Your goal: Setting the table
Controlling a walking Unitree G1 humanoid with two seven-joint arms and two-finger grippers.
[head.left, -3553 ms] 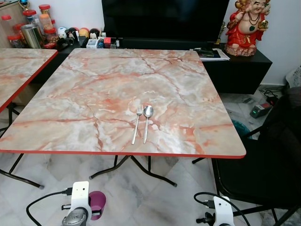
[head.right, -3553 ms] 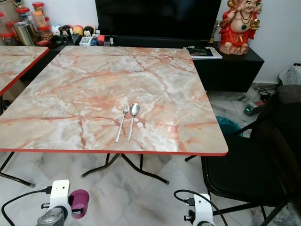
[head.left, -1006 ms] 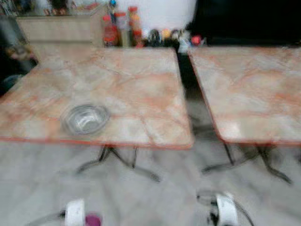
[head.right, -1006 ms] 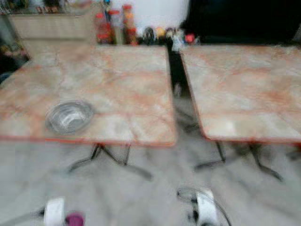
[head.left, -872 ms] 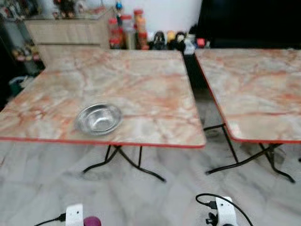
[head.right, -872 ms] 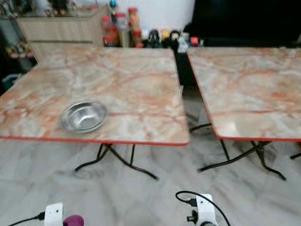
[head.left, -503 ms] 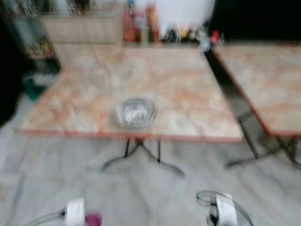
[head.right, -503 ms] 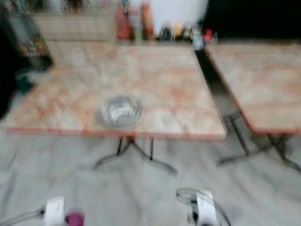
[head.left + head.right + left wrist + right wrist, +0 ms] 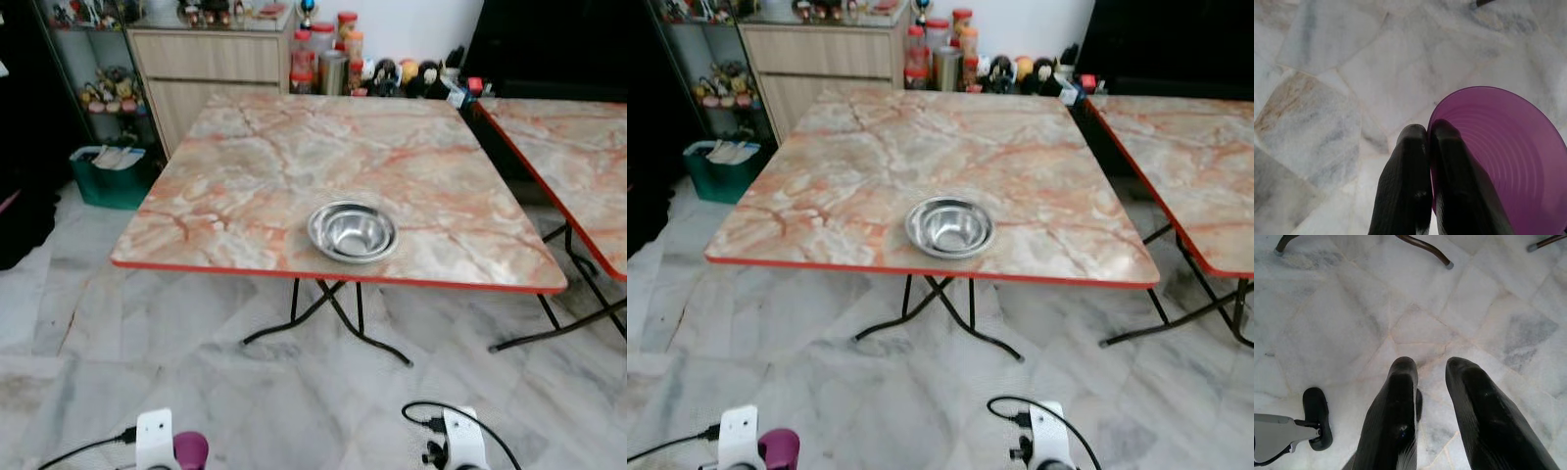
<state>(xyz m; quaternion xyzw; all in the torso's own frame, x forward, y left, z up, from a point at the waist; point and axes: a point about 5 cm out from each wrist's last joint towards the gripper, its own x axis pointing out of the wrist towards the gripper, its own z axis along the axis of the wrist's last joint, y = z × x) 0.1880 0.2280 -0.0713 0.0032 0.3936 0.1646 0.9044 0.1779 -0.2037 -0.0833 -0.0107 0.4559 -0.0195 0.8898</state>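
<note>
Now the camera has turned to the left, so the fork and spoon seen 3.6 seconds ago are out of the picture, and the view is sharp, not blurry like it was half a second ago. 2 shiny metal bowls (image 9: 353, 231), the smaller inside the larger, sit in the middle of the frame, on the marble table (image 9: 245, 176), close to its near red edge. At the bottom left of the frame is the purple cup (image 9: 1508, 161). The left gripper (image 9: 1428, 134) pinches the cup's rim, with 1 black finger inside and 1 outside, low over the floor. At the bottom right, the right gripper (image 9: 1431, 369) hangs over the marble floor (image 9: 1342, 323) with its 2 fingers apart and nothing between them. A second table (image 9: 578, 157) stands at the right edge of the frame, near the first. Jars and small toys (image 9: 338, 54) line the top of the frame beside a wooden cabinet (image 9: 211, 69). A green bin (image 9: 113, 174) sits at the left.
</note>
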